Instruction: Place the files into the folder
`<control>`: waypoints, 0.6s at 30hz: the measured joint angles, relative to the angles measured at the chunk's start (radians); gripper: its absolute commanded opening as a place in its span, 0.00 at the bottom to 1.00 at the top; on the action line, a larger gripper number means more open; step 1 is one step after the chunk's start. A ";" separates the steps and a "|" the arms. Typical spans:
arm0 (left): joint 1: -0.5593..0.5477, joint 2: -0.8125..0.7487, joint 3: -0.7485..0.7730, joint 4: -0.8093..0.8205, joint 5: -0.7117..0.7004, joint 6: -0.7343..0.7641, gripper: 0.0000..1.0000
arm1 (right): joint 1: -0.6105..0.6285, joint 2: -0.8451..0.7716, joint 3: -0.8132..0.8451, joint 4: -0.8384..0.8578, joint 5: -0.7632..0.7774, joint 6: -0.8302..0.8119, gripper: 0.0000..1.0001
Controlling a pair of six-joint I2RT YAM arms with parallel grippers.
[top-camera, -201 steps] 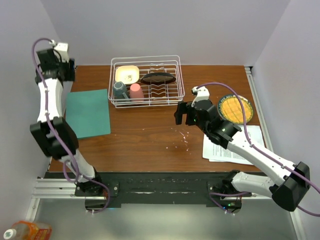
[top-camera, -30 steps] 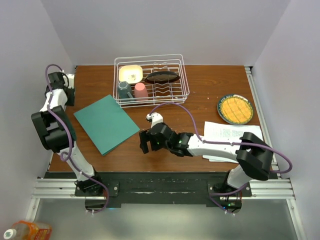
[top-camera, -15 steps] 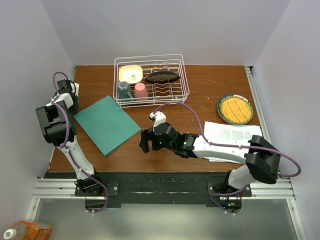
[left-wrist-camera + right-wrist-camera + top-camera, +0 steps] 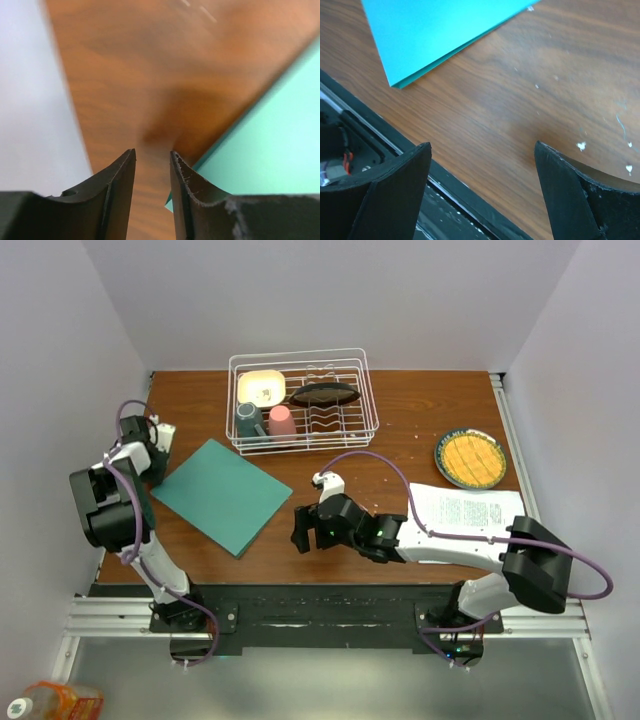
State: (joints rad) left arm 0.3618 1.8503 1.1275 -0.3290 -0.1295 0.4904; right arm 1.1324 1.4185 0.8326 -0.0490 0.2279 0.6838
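The teal folder (image 4: 222, 495) lies closed and flat on the brown table, turned like a diamond, at the left. It also shows in the left wrist view (image 4: 270, 140) and the right wrist view (image 4: 435, 30). My left gripper (image 4: 155, 468) sits low at the folder's left corner. Its jaws (image 4: 152, 152) are a narrow gap apart with only table between them. My right gripper (image 4: 297, 530) is wide open and empty (image 4: 482, 145), just right of the folder's near edge. The files (image 4: 468, 510), white printed sheets, lie at the right, partly under my right arm.
A white wire dish rack (image 4: 303, 400) with cups and dishes stands behind the folder. A round plate (image 4: 470, 458) with a yellow grid sits at the back right. The black rail of the table's near edge (image 4: 370, 135) is close under my right gripper.
The folder has turned and slid towards the near middle. My left gripper has come down the left edge towards me, following the folder's corner. My right gripper has moved to the left and towards me.
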 measured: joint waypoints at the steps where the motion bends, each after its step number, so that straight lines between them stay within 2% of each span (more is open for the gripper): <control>1: -0.002 -0.021 -0.023 -0.019 0.019 0.022 0.37 | 0.000 0.000 -0.010 -0.004 0.002 0.009 0.88; 7: -0.023 -0.126 -0.115 -0.145 0.149 0.154 0.38 | 0.000 -0.004 -0.055 -0.011 0.013 0.040 0.88; 13: -0.092 -0.163 -0.139 -0.266 0.248 0.248 0.38 | 0.000 0.001 -0.060 0.027 -0.003 0.066 0.86; 18: -0.138 -0.171 -0.145 -0.324 0.283 0.294 0.37 | 0.000 0.091 -0.035 0.095 -0.046 0.113 0.78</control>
State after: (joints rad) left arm 0.2241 1.6794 0.9821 -0.6529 0.1539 0.7845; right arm 1.1320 1.5093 0.7975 0.0456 0.1818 0.7971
